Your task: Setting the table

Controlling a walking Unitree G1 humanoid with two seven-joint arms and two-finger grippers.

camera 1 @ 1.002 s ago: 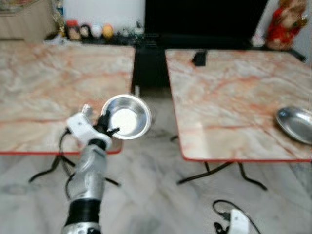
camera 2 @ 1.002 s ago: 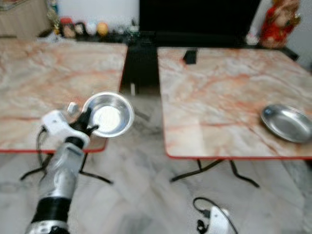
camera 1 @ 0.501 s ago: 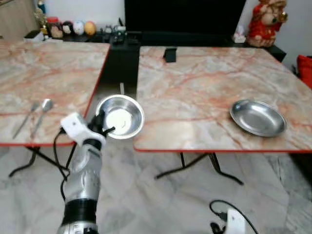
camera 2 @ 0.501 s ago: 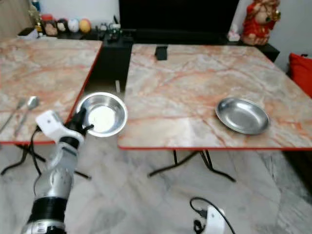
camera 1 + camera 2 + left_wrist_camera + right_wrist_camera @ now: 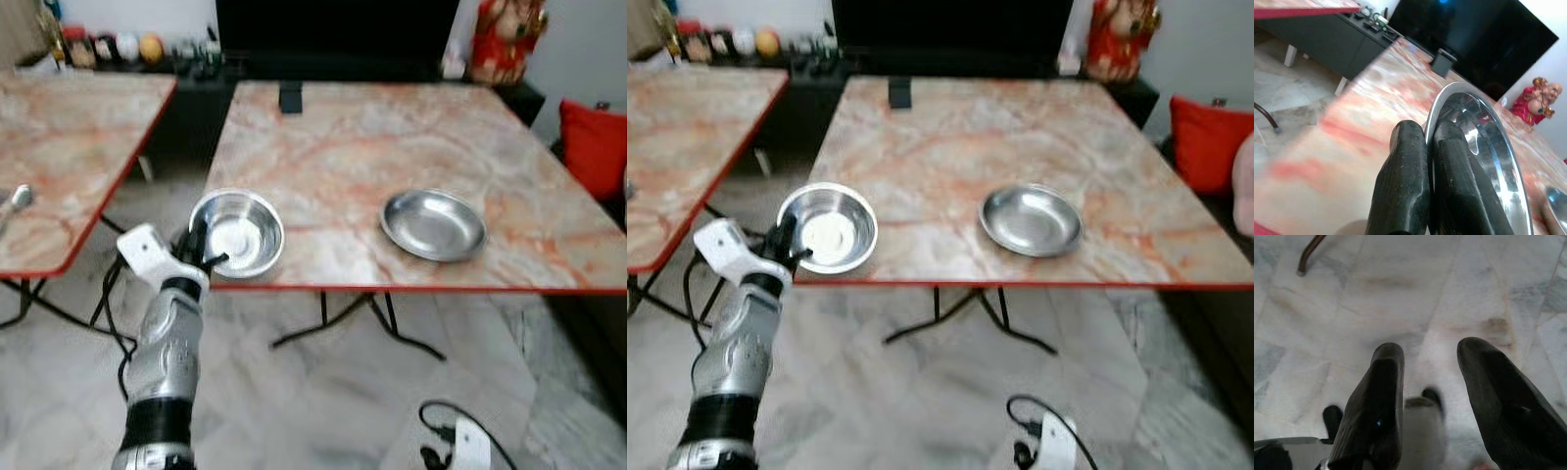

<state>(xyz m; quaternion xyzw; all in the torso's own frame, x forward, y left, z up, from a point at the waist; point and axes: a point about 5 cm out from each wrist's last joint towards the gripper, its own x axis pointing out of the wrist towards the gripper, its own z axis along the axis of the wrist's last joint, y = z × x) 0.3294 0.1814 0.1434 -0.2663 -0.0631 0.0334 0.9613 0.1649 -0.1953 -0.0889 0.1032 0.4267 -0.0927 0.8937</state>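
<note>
Left wrist view shows the left gripper [image 5: 1427, 196] pinching the rim of the steel bowl [image 5: 235, 233] over the table's [image 5: 392, 147] near corner, light, rigid, likely slippery; right gripper [image 5: 1432, 401] hangs open.

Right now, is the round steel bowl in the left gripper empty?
Empty: the round steel bowl shows only bare shiny metal inside, its rim pinched by the left gripper.

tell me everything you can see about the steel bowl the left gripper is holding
The steel bowl is round, shiny metal, deep with a thin rolled rim, empty and upright. The left gripper pinches its near rim, one finger inside, one outside. It is held above the near left corner of the marble table, left of the steel plate.
</note>
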